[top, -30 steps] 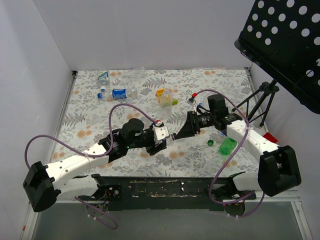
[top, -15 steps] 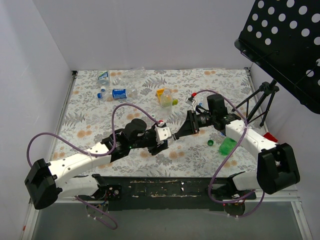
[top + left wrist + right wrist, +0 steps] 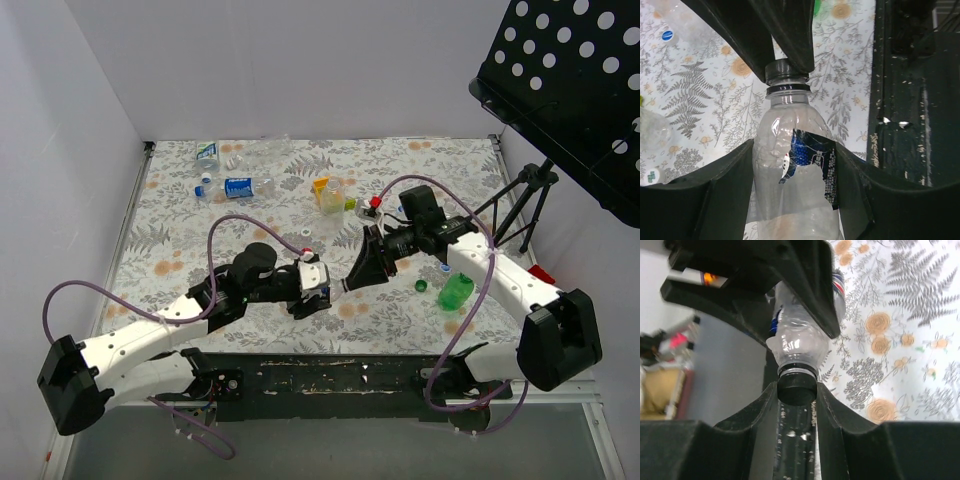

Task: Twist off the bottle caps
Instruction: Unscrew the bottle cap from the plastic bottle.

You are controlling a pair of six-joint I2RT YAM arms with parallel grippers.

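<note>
While the work was in hand, the holdings stood as follows.

Item, held: one clear bottle [image 3: 790, 125] with a torn dark-blue label, lifted off the table [image 3: 180, 250] over its near middle, between the two arms.

Item, left gripper [image 3: 794, 172]: closed about the bottle's body, one finger pressed to each side.

Item, dark cap [image 3: 785, 71]: seated on the neck with its collar ring just below. Whether it had been loosened at all could not be told.

Item, right gripper [image 3: 796, 402]: narrowed down onto that cap, a finger touching either side and no gap showing.

Item, green bottle [image 3: 455, 292]: lying on the table's right side, with a loose green cap [image 3: 421, 285] just beside it. Judged already opened.

Item, yellowish bottle [image 3: 328, 193]: standing toward the middle at the back. Its cap state was too small to read.

Item, blue-labelled bottle [image 3: 240, 186]: lying at the far left among other clear bottles, with a small blue cap [image 3: 200, 190] near it. Attached or loose, not clear.

Assessment: task partly done. One bottle appeared finished, one was mid-unscrewing, and several at the back looked left to check or open.
</note>
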